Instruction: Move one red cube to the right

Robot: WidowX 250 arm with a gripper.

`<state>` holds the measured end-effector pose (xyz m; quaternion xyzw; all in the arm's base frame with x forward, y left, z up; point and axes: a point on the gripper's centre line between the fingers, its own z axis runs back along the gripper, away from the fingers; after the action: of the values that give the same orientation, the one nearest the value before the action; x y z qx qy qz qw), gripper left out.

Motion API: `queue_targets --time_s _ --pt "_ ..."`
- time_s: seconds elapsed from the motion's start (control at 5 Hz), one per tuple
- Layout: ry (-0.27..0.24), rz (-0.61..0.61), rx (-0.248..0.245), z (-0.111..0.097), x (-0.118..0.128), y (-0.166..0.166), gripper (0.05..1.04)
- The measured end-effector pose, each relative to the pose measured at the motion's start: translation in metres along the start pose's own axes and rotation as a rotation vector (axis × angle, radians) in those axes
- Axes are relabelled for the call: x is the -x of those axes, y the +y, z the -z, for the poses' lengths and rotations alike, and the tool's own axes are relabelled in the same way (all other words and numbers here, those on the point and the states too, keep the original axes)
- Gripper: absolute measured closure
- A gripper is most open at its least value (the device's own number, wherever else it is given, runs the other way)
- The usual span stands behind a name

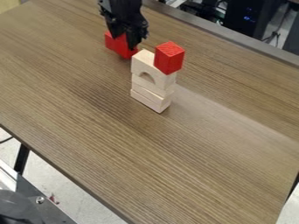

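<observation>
Nearest the camera, lower left corner: dark rounded part (16,209) beside a grey metal plate (39,211) with a bolt (39,200) in it, both below the edge of the wood-grain table (175,162). A black table leg (22,159) ran down to pale floor (61,186) there. Near the middle of the upper tabletop stood an upright stack of pale wooden blocks (149,97), topped by an arch block (144,64), its cutout facing the camera side. One red cube (169,58) sat on the stack's top, at the image-right end of the arch block. Up and left of the stack, more red block surface (119,45) showed low at the tabletop, partly covered by the black gripper (126,38); whether one piece or two, could not tell. Gripper hung down from the top edge, over that red; could not tell if it was open, closed or gripping. Past the table's far edge, upper right: a black case (241,16) with small blue lights, cables beside it.
</observation>
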<state>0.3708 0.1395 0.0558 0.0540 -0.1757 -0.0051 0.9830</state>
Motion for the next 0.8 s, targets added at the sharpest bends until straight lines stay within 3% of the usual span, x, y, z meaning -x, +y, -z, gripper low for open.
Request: queue_targets --time_s 0.2,0.4,0.6,0.8 --pt "0.0 -0.014 -0.001 -0.0001 0.0014 0.0036 0.465" --pt "0.0 -0.019 0.003 -0.0002 0.0019 0.0043 0.167" --pt "-0.01 -0.025 0.008 -0.0005 0.001 0.0044 0.079" --pt "-0.025 -0.04 0.021 -0.0047 0.0015 0.0032 0.083"
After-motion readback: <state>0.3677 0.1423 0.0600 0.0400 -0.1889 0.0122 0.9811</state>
